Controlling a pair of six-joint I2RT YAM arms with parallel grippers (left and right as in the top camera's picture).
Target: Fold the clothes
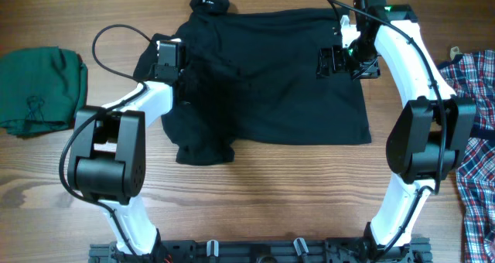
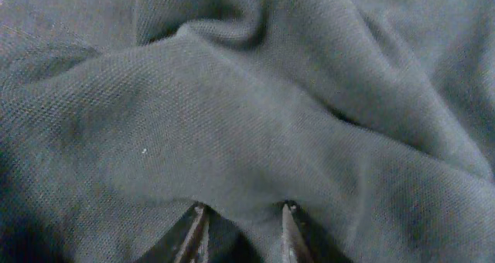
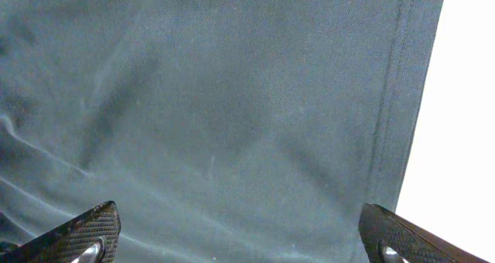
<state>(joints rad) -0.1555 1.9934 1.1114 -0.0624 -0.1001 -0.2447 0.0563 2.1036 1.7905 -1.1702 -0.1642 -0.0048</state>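
Observation:
The black shirt [image 1: 271,93] lies spread across the middle of the table, with its left side bunched and a dark lump at the top edge. My left gripper [image 1: 172,46] is at the shirt's upper left. In the left wrist view its fingers [image 2: 242,220] sit close together with none of the black fabric [image 2: 232,100] pinched between them. My right gripper [image 1: 331,62] is over the shirt's upper right. In the right wrist view its fingers [image 3: 236,236] are wide open above flat black fabric [image 3: 232,100], near a stitched hem [image 3: 394,100]. The logo and neck label are not visible.
A dark green folded garment [image 1: 42,89] lies at the left edge of the wooden table [image 1: 255,193]. A red-white-blue plaid shirt [image 1: 476,139] lies at the right edge. Bare table shows as a bright strip [image 3: 464,100] beyond the hem.

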